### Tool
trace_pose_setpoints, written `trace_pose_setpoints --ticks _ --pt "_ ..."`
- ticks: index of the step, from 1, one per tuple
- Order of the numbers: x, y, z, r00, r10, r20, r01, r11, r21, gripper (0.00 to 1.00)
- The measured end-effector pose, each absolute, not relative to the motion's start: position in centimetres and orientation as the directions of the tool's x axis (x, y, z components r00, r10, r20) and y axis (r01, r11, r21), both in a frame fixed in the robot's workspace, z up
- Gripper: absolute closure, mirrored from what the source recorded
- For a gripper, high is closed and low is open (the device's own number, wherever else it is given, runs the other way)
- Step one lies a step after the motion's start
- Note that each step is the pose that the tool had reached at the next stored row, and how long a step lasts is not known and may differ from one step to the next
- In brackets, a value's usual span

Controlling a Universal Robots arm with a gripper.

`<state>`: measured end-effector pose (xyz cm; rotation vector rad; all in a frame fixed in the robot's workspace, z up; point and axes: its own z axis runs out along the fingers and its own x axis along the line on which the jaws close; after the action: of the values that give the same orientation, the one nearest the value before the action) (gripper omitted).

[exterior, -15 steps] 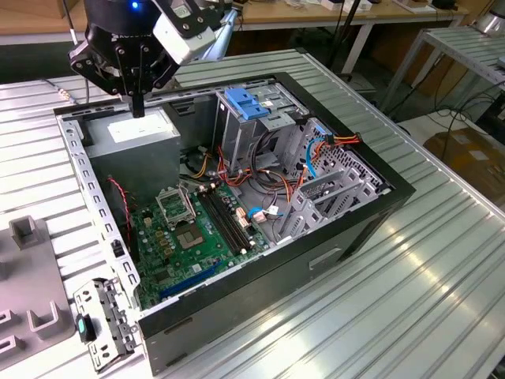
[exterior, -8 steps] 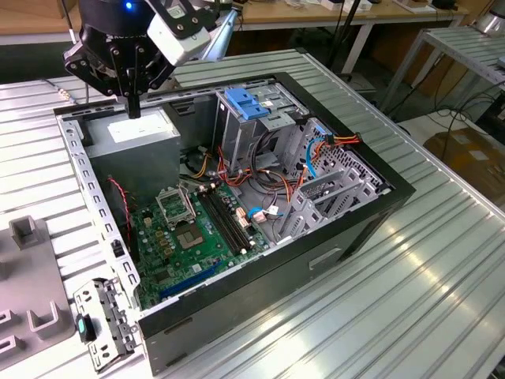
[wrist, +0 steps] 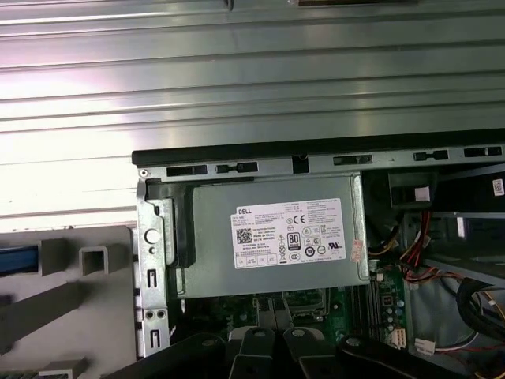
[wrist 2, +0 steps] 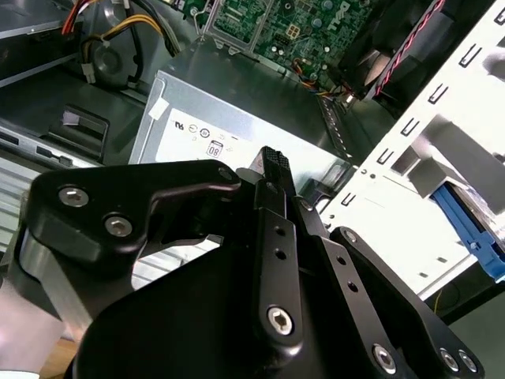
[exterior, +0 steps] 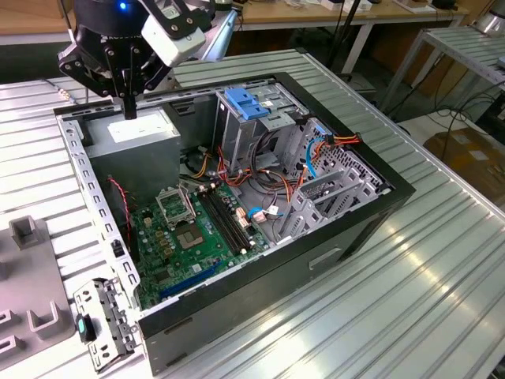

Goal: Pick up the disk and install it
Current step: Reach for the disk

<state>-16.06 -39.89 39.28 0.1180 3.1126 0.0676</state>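
- the power supply (exterior: 134,138) in the case's corner wears a white sticker (wrist: 288,230) facing up, all small print and round marks
- the arm's wrist points straight down, claw (exterior: 129,109) hovering just over that box, fingers pinched together on nothing
- disk (wrist: 16,259): a blue edge of it peeks in on the grey tray (wrist: 79,332) outside the case (exterior: 237,304), well apart from the claw

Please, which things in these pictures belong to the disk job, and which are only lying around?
For the job:
gripper, over the power supply
disk, perhaps: the blue edge beside the case
drive cage with blue latch, likely the disk's place

Just there:
power supply
motherboard
cables
grey blocks
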Motion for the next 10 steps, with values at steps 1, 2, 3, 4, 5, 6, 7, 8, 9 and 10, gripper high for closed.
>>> trace_pose_setpoints --ticks 1,2,3,4,5,6,7,8,9,10 --pt "-16.1 -39.89 39.28 -0.997 0.076 -0.024 0.075 0.996 0.044 0.89" --pt "-16.16 -39.89 39.28 -0.997 0.076 -0.024 0.075 0.996 0.044 0.89" --pt "-16.2 -39.89 39.28 -0.997 0.076 -0.024 0.075 0.996 0.044 0.89" --pt "-16.24 -39.89 39.28 -0.997 0.076 -0.024 0.075 0.996 0.044 0.89" --pt "-16.3 -39.89 39.27 -0.997 0.076 -0.024 0.075 0.996 0.044 0.89" --pt "-16.33 -39.89 39.27 -0.997 0.076 -0.024 0.075 0.996 0.044 0.89" --pt "-16.4 -39.89 39.27 -0.997 0.076 -0.024 0.075 0.996 0.044 0.89" --pt "-16.43 -39.89 39.27 -0.997 0.076 -0.024 0.075 0.996 0.044 0.89" --pt "-16.47 -39.89 39.27 -0.997 0.076 -0.024 0.075 0.996 0.044 0.89" --pt "-16.52 -39.89 39.27 -0.997 0.076 -0.024 0.075 0.996 0.044 0.89"
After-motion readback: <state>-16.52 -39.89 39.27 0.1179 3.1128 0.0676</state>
